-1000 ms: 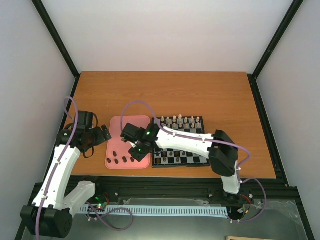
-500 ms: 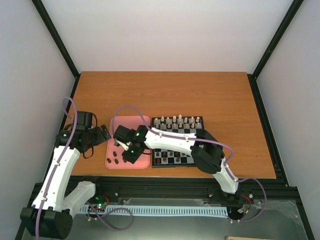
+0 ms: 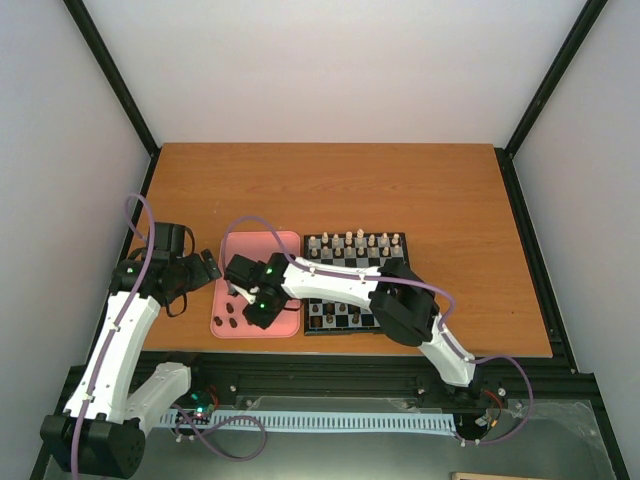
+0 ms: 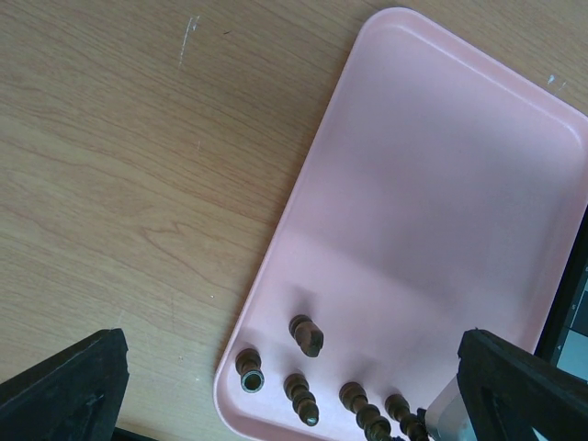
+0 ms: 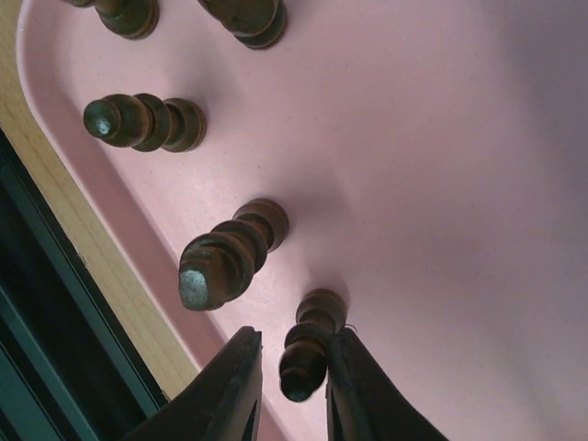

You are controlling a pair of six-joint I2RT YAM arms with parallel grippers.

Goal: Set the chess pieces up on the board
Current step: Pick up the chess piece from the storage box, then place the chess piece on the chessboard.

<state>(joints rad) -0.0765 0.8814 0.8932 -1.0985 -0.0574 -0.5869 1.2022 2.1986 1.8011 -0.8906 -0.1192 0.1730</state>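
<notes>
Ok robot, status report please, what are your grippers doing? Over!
Left gripper open, hovering beside the pink tray. Right gripper straddling a dark brown chess piece on the tray, grip unconfirmed. Neighbouring piece close by, nothing blocking.

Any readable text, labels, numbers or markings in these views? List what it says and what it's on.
No text can be read in any view.
pink tray: plain, no print.
board: no rank or file marks can be made out; too small to tell from the top view.
chess pieces: plain dark brown, no marks.
left arm, right arm: green lights only, no legible label.
</notes>
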